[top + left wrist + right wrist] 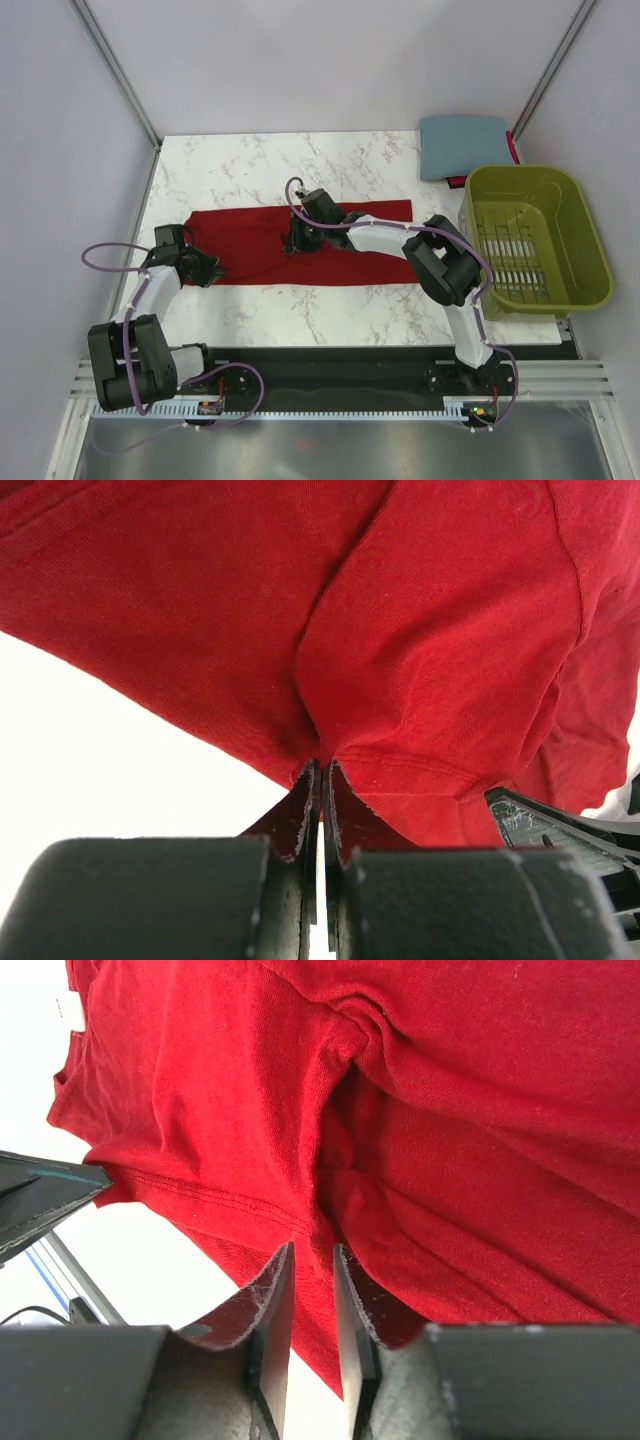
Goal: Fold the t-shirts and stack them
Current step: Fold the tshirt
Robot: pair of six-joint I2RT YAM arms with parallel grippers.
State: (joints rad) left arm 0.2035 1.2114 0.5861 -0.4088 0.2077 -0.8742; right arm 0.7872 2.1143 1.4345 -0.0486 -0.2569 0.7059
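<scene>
From above, the red shirt (250, 250) lies in a long flat band across the middle of the worktop (250, 170). The left end effector (205, 268) is down at the band's near-left corner and the right end effector (297, 240) sits on the cloth around mid-length. The blue shirt (462, 145) lies folded at the far right, just behind the basket (520, 170) (which takes up the right edge). Over to the left wrist: the left end effector (322, 770) is clenched, tips pressed together on the hem of the red shirt (420, 630), and the cloth bunches into a crease running up from the pinch. Now the right wrist: the right end effector (312, 1255) has a fold of the red shirt (450, 1160) caught between its two fingers, which stand nearly closed, with wrinkles gathering just above.
</scene>
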